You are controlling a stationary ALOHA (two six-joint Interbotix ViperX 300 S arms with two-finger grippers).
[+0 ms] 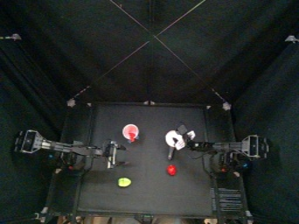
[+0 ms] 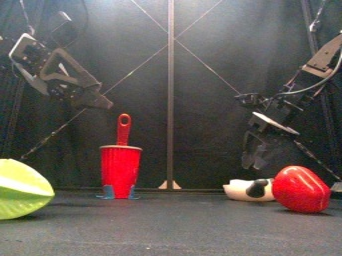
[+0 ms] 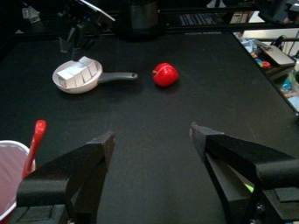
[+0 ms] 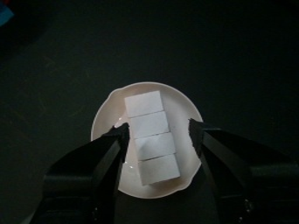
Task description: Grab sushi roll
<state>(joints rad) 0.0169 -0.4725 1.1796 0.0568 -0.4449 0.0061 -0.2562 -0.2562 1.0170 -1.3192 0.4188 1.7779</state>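
Observation:
The sushi roll (image 4: 149,122) is a white row of several segments lying in a small white pan (image 4: 107,118) with a grey handle. My right gripper (image 4: 156,153) hangs just above it, jaws open on either side of the roll, holding nothing. In the top view the pan (image 1: 174,138) sits right of the table's middle, under the right gripper (image 1: 184,132). The left wrist view shows the roll (image 3: 79,73) far off. My left gripper (image 3: 152,144) is open and empty and rests at the table's left (image 1: 115,157).
A red cup (image 1: 131,133) with a red utensil in it stands left of the pan. A red round fruit (image 1: 172,168) lies in front of the pan. A green fruit (image 1: 124,182) lies near the front edge.

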